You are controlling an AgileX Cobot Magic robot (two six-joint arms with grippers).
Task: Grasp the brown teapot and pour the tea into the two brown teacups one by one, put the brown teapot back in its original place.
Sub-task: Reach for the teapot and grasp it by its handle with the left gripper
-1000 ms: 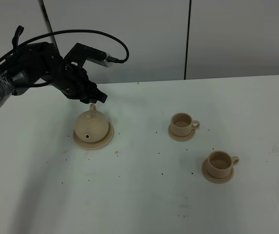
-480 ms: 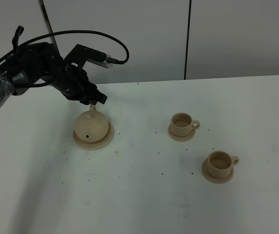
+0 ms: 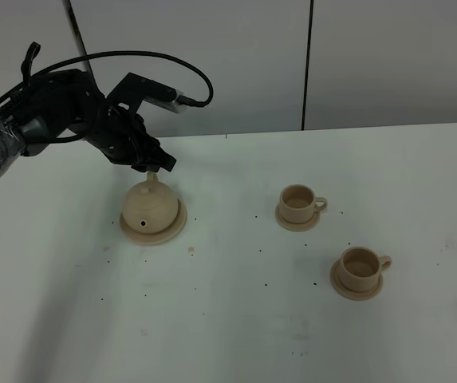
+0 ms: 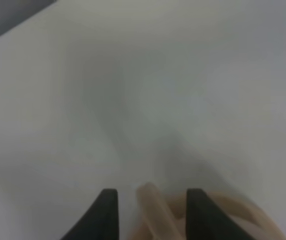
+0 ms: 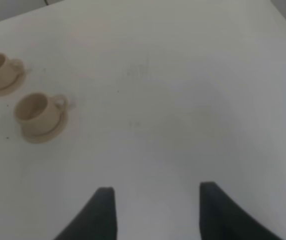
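We are at the first step, the grasp, on the table [image 3: 236,319]. The left gripper [image 3: 155,163] hovers over the teapot [image 3: 150,207], jaws wide and holding nothing, with the lid knob between them. Next we should lower slightly and close. The teapot sits lidded on its saucer [image 3: 179,225] at left, so we cannot see its contents. The far cup [image 3: 297,201] and near cup [image 3: 360,266] look empty. The right gripper [image 5: 155,202] hangs open over bare table.
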